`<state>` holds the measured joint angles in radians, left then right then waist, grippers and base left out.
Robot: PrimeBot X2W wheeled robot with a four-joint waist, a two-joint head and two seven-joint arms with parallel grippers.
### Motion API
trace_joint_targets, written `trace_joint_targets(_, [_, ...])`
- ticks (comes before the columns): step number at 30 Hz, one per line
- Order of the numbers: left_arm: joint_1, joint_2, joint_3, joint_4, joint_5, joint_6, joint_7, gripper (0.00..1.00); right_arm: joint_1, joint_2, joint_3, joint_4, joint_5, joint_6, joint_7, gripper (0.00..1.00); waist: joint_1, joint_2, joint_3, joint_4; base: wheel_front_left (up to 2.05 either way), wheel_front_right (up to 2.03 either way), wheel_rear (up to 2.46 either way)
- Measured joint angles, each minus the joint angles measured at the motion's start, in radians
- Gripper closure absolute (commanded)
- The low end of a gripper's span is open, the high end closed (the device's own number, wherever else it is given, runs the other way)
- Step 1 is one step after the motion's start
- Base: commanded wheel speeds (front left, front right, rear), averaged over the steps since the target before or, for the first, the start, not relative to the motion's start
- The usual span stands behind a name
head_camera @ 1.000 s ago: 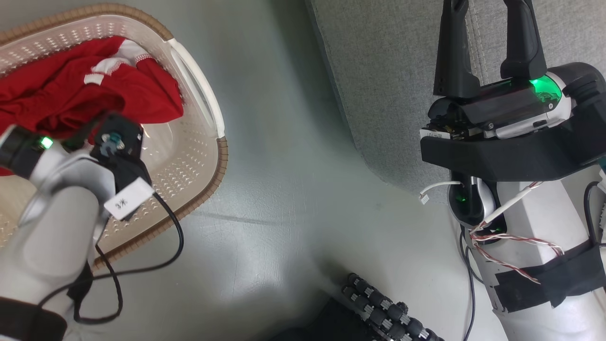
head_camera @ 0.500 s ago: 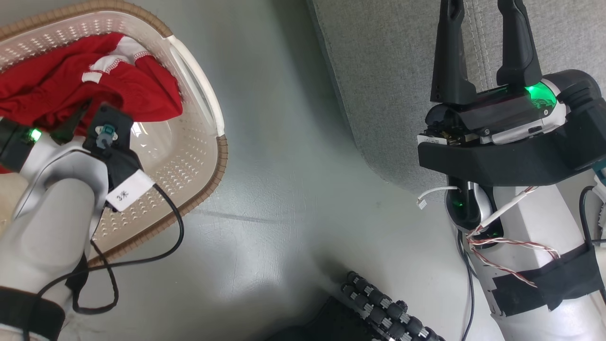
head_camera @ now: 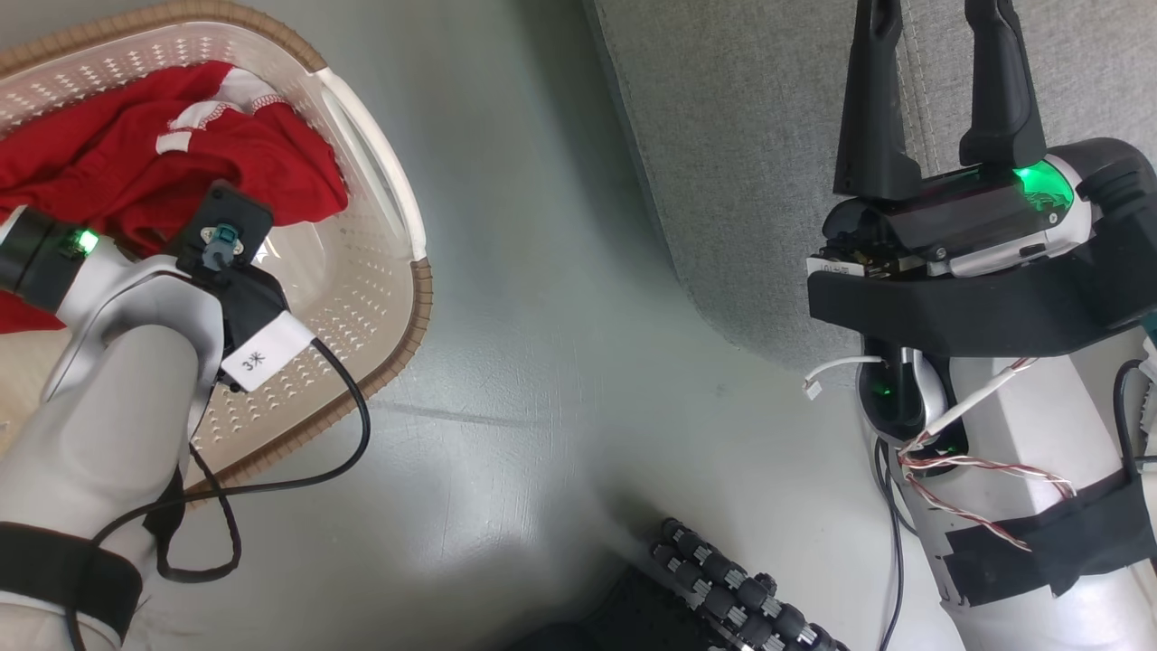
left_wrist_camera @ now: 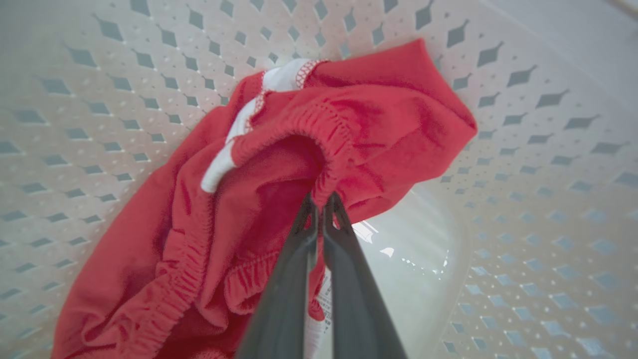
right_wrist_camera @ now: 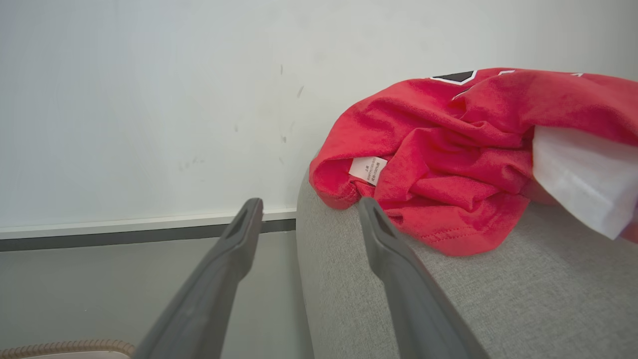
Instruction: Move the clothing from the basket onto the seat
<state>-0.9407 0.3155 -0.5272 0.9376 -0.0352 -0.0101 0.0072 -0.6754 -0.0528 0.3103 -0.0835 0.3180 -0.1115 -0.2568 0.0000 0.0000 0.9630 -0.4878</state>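
Observation:
The cream basket [head_camera: 398, 271] sits on the floor at the upper left, and red clothing [head_camera: 181, 172] with white trim lies bunched inside it. My left arm reaches down into it. In the left wrist view my left gripper [left_wrist_camera: 320, 199] is shut on the gathered red hem of the clothing [left_wrist_camera: 279, 149], close to the perforated basket wall [left_wrist_camera: 523, 149]. My right gripper [head_camera: 935, 54] stands open over the grey seat [head_camera: 741, 181] with nothing between its fingers. In the right wrist view this gripper [right_wrist_camera: 309, 204] points at the seat's edge [right_wrist_camera: 498, 299], where another red garment [right_wrist_camera: 448, 149] lies crumpled.
Grey floor [head_camera: 542, 362] separates the basket from the seat. A black cable [head_camera: 352, 434] loops from my left wrist over the basket's rim. A black roller wheel [head_camera: 723, 579] of my base shows at the bottom. A white wall [right_wrist_camera: 149, 99] stands behind the seat.
My left gripper has closed on the red clothing in the basket, and its wrist has shifted slightly to the right. The right gripper stays open over the seat.

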Motion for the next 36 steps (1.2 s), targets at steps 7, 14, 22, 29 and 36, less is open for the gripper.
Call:
trace_joint_targets(7, [0.01,-0.001,0.038,-0.004,-0.037,-0.008,-0.079,1.0,0.0,0.001,0.023,0.036,0.011,0.002,0.0,0.0,0.0,0.0,-0.009,-0.006,0.0,0.0,0.0])
trace_joint_targets(14, [0.081,-0.047,0.062,-0.021,-0.09,-0.008,-0.178,1.0,0.011,0.002,0.013,0.081,0.01,0.003,0.0,0.0,0.0,0.0,-0.043,0.009,0.0,0.0,0.0])
trace_joint_targets(22, [0.154,-0.098,0.086,-0.083,-0.139,-0.008,-0.251,1.0,0.055,-0.006,-0.008,0.156,0.001,0.015,0.0,0.0,0.0,0.0,-0.117,0.055,0.0,0.0,0.0])
trace_joint_targets(29, [0.193,-0.137,0.083,-0.16,-0.15,-0.019,-0.257,1.0,0.099,-0.021,-0.023,0.214,-0.003,0.024,0.0,0.0,-0.0001,0.0,-0.202,0.104,0.0,0.0,0.0])
trace_joint_targets(36, [0.197,-0.16,0.068,-0.25,-0.15,-0.044,-0.257,1.0,0.145,-0.033,-0.035,0.269,-0.006,0.032,0.0,0.0,-0.0001,0.0,-0.296,0.165,0.0,0.0,0.0])
